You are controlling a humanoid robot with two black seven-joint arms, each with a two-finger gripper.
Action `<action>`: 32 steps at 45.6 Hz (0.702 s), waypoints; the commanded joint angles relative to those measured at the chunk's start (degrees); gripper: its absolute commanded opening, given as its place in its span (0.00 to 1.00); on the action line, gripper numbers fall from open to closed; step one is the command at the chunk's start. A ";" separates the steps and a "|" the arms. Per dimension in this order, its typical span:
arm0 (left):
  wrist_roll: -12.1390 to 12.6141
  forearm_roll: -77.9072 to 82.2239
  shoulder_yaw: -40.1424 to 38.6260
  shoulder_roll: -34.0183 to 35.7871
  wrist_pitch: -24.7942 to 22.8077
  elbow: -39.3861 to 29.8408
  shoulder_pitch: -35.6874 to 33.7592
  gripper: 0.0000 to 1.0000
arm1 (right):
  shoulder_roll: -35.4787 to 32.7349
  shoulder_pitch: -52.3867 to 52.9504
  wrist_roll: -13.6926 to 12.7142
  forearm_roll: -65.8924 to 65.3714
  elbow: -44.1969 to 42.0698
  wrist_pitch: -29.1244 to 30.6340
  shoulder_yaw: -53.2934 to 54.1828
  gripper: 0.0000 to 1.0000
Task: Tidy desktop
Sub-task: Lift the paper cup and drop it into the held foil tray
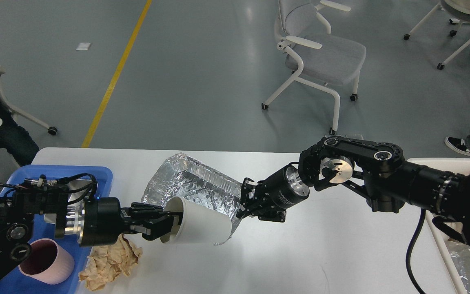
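The white desktop [320, 253] fills the lower part of the head view. My right gripper [244, 204] is shut on the right rim of a crinkled foil tray [190, 183] and holds it tilted above the desktop. My left gripper [169, 222] is shut on the rim of a white paper cup [204, 228], which it holds sideways in the air in front of the foil tray, its mouth toward the gripper. A crumpled tan paper ball [110, 262] lies on the desktop below my left gripper.
A blue plastic tray [96, 173] at the left edge holds a pink cup [47, 261] and a metal tin, mostly hidden by my left arm. A cream bin [459, 253] stands off the right edge. A chair [320, 53] stands behind the table.
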 commanded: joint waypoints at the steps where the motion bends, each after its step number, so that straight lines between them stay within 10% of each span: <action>1: 0.14 -5.34 -3.53 1.65 0.03 0.02 -0.02 0.00 | -0.09 -0.03 0.00 -0.09 -0.02 0.00 -0.15 0.00; 18: 1.02 -8.69 -15.40 2.09 -7.17 0.19 -0.99 0.00 | 0.00 -0.20 0.00 -0.35 0.07 -0.18 -0.32 0.00; 32: 13.14 -7.46 -13.03 0.60 -6.91 3.27 -0.81 0.00 | 0.00 -0.11 0.00 -0.35 0.16 -0.35 -0.23 0.00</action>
